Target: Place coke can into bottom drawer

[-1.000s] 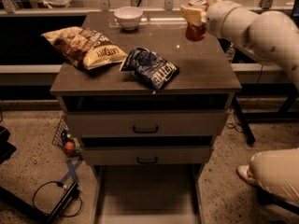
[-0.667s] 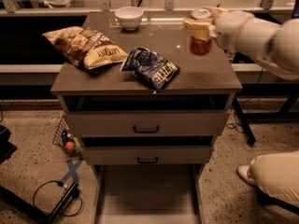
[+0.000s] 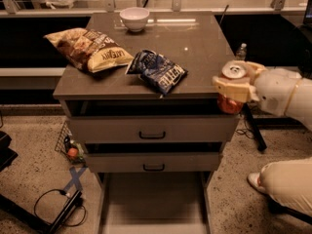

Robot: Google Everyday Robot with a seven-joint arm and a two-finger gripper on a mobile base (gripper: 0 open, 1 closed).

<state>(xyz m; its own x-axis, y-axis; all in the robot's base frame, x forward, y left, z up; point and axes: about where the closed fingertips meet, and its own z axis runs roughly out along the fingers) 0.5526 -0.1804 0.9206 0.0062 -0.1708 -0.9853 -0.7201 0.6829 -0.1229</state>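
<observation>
My gripper [image 3: 233, 84] is shut on the coke can [image 3: 231, 101], a small red can with a silver top. It holds the can upright in the air just off the cabinet's front right corner, at about the height of the cabinet top. The pale fingers [image 3: 227, 87] wrap the can's upper part, so only the silver top and the red lower part show. The bottom drawer [image 3: 152, 199] is pulled out at the foot of the cabinet, a wide shallow grey tray with a pale floor, below and to the left of the can.
On the cabinet top [image 3: 195, 48] lie a tan chip bag [image 3: 90, 50], a blue chip bag [image 3: 158, 71] and a white bowl [image 3: 134, 18]. Two upper drawers [image 3: 152, 130] with black handles are closed. A water bottle [image 3: 240, 51] stands behind the arm. Cables [image 3: 58, 204] lie at the lower left.
My gripper has carried the coke can down and forward, from above the cabinet's back right area to just off its front right corner. The camera view has not shifted.
</observation>
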